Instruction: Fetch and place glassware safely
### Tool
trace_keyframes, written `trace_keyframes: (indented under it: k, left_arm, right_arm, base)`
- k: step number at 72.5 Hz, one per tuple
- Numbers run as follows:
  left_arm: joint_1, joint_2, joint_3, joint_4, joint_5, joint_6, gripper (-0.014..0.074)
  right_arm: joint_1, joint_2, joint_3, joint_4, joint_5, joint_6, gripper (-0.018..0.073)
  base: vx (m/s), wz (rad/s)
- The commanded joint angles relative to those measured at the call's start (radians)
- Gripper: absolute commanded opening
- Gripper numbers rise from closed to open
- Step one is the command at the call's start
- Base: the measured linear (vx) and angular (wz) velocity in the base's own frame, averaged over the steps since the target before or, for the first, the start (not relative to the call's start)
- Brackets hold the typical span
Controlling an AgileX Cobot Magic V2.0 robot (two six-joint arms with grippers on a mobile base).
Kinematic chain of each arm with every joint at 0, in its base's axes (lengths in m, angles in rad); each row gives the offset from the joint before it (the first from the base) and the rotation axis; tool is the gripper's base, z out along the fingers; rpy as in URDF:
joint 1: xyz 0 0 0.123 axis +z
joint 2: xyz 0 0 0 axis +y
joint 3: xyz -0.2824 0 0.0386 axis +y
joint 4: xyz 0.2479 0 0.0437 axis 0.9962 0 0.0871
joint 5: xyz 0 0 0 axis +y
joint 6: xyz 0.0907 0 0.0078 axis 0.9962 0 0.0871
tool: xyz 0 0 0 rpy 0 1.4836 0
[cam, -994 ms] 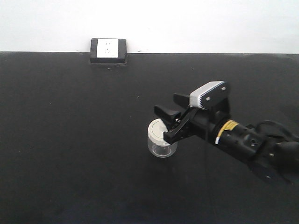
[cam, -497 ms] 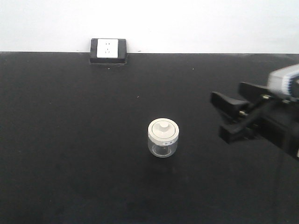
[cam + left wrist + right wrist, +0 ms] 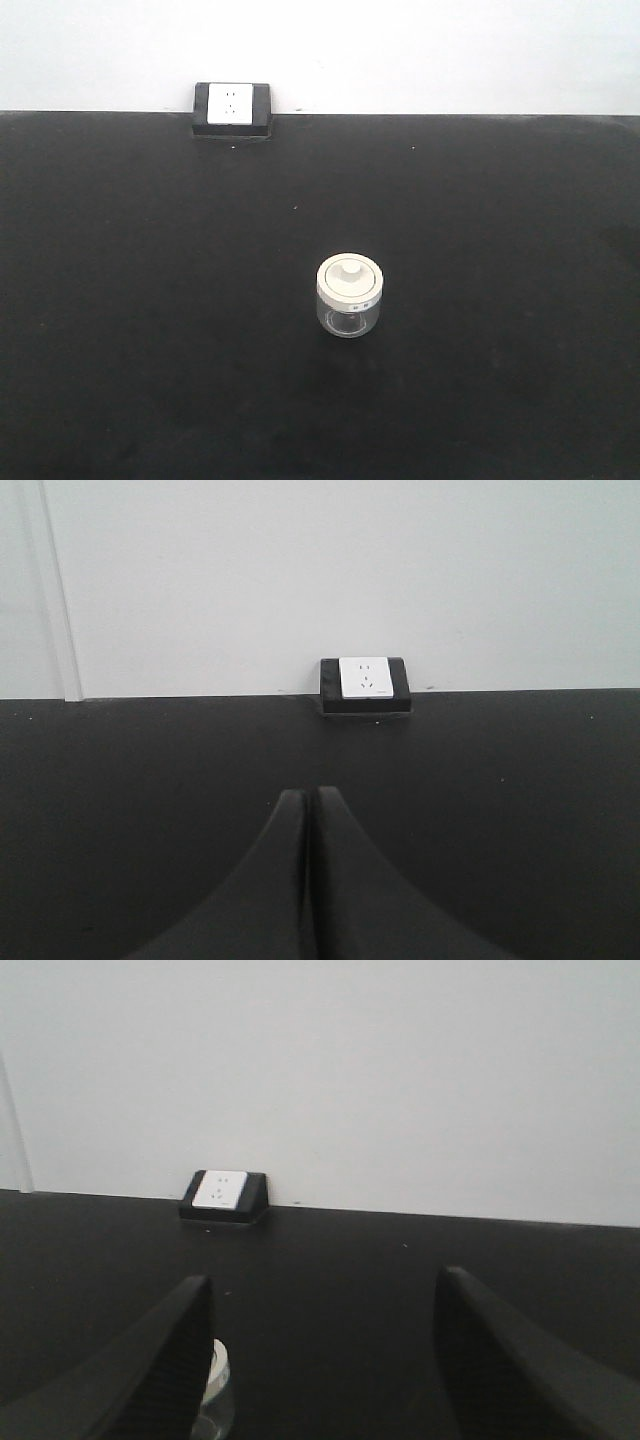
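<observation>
Left gripper (image 3: 309,795): two matte black fingers (image 3: 270,880), smooth, widening from narrow tips to broad curved bases. Right gripper (image 3: 325,1290): two matte black fingers (image 3: 165,1360) of the same tapered form with rounded tips. No screws, cables or markings are visible on either.

Clear glossy glass jar (image 3: 349,318), matt cream lid (image 3: 350,277), matt black table (image 3: 150,300).

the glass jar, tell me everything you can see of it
The jar is small, squat and clear, apparently empty, capped by a wide cream-white lid with a central knob and small dark marks on its rim. It stands upright on the black table, lid on. No gripper touches it; the right wrist view catches only its edge.
</observation>
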Motion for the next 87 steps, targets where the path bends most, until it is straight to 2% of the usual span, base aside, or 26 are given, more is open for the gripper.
trace_keyframes:
  k: [1,13,25,33,58,68,81,87]
  left_arm:
    - [-0.008,0.018,-0.023,-0.003,-0.071,-0.002,-0.0007]
    - [-0.008,0.018,-0.023,-0.003,-0.071,-0.002,-0.0007]
    - [-0.008,0.018,-0.023,-0.003,-0.071,-0.002,-0.0007]
    - [-0.008,0.018,-0.023,-0.003,-0.071,-0.002,-0.0007]
    - [-0.008,0.018,-0.023,-0.003,-0.071,-0.002,-0.0007]
    - [-0.008,0.018,-0.023,-0.003,-0.071,-0.002,-0.0007]
    - [-0.008,0.018,-0.023,-0.003,-0.071,-0.002,-0.0007]
    - [-0.008,0.018,-0.023,-0.003,-0.071,-0.002,-0.0007]
  right_arm:
    - [-0.002,-0.057,-0.013,0.024,0.067,-0.015,0.0454]
    - [-0.002,-0.102,0.017,0.122,0.136,-0.156,0.0454]
    - [-0.002,-0.103,0.051,0.283,0.121,-0.378,0.0454]
    - [-0.002,-0.103,0.051,0.354,0.095,-0.474,0.0454]
    - [-0.002,-0.103,0.051,0.361,0.078,-0.486,0.044]
    - [-0.002,-0.103,0.051,0.374,0.06,-0.486,0.0323]
    - [-0.002,-0.103,0.051,0.374,0.04,-0.486,-0.0017]
    - [-0.002,-0.103,0.051,0.375,0.035,-0.486,-0.0011]
  base:
    - [0.0,0.0]
    - [0.0,0.0]
    - [0.0,0.0]
    - [0.0,0.0]
    - [0.0,0.0]
    - [0.0,0.0]
    - [0.0,0.0]
    - [0.0,0.0]
